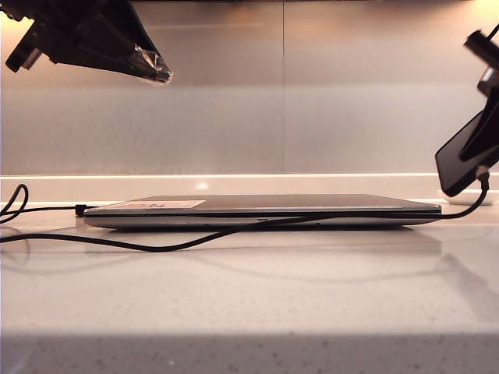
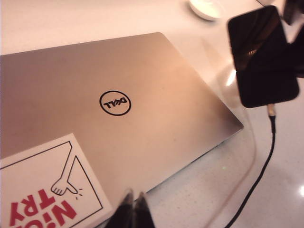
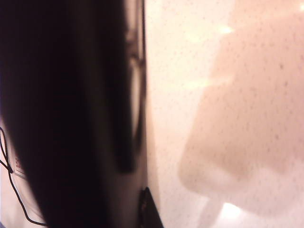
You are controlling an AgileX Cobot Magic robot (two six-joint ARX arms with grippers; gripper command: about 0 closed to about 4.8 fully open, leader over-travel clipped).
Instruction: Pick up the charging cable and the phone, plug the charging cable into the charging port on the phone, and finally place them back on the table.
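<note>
**A:** Plug-in stage looks done? Cable [image 2: 264, 166] tip seated in the port [image 2: 270, 105] at the low end of the phone [image 2: 263, 57], cord drooping to the counter [image 1: 249, 296] and trailing past the laptop [image 1: 265, 209].

**B:** Agreed. Phone up in the air at the right, tilted, clamped in the right gripper [image 1: 477, 144]. Left gripper [image 2: 133, 209] pinched together on nothing, hanging high over the laptop's left end, well clear of the cord.

**A:** So what's left?

**B:** Probably just lowering phone plus cable onto the counter and letting go. Already started.
</note>
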